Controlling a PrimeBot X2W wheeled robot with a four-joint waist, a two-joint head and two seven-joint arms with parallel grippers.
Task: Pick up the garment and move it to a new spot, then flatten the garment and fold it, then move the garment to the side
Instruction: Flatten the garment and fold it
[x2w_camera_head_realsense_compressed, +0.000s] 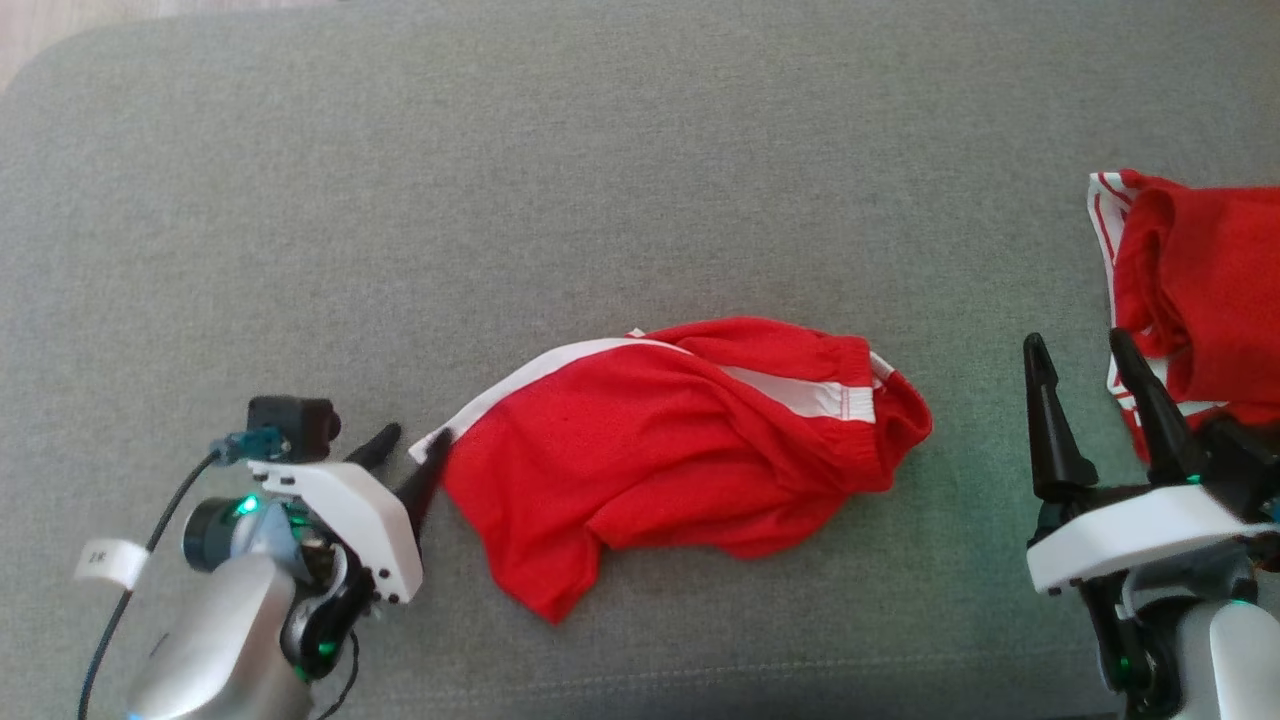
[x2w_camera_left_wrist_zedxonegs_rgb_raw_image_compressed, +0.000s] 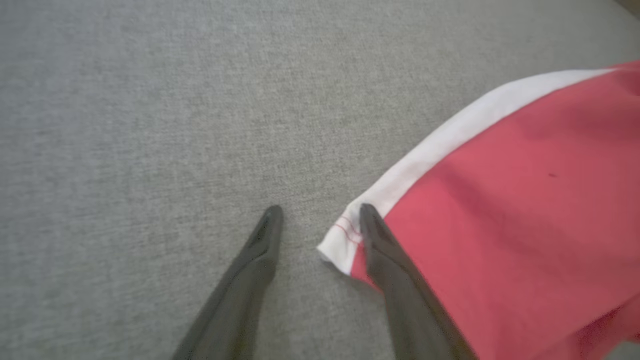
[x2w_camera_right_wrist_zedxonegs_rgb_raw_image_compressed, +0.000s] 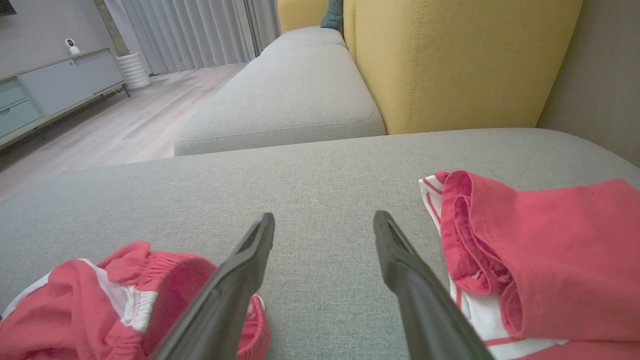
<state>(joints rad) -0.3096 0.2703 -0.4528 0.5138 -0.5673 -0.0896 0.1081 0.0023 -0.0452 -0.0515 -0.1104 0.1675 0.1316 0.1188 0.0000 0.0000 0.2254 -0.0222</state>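
Left arm is reaching low from the lower left of the head view, forearm angled up and to the right. Left gripper (x2w_camera_head_realsense_compressed: 412, 442) is standing with its jaws spread wide, not clamped on anything. In the left wrist view one finger is lying over the white-striped hem corner of the red shorts (x2w_camera_head_realsense_compressed: 680, 440); the other is pointing at bare fabric just beside that corner. Whether the finger is pressing on the cloth, I cannot tell.

Right arm is sitting at the lower right, fingers pointing up the head view. Right gripper (x2w_camera_head_realsense_compressed: 1078, 345) is also holding its jaws wide apart over bare cushion, gripping nothing, between the shorts and a second red garment (x2w_camera_head_realsense_compressed: 1210, 300).

The shorts are lying rumpled near the middle of the grey sofa cushion (x2w_camera_head_realsense_compressed: 400, 200), white side stripe facing up, elastic waistband bunching toward the right gripper. The second garment is lying folded at the cushion's right edge, well apart from the shorts.

Beyond, the right wrist view is showing a yellow backrest (x2w_camera_right_wrist_zedxonegs_rgb_raw_image_compressed: 465, 60), another grey seat cushion (x2w_camera_right_wrist_zedxonegs_rgb_raw_image_compressed: 285, 100), a pale wooden floor (x2w_camera_right_wrist_zedxonegs_rgb_raw_image_compressed: 125, 125), grey curtains (x2w_camera_right_wrist_zedxonegs_rgb_raw_image_compressed: 200, 30) and a low cabinet (x2w_camera_right_wrist_zedxonegs_rgb_raw_image_compressed: 55, 85) against the wall.
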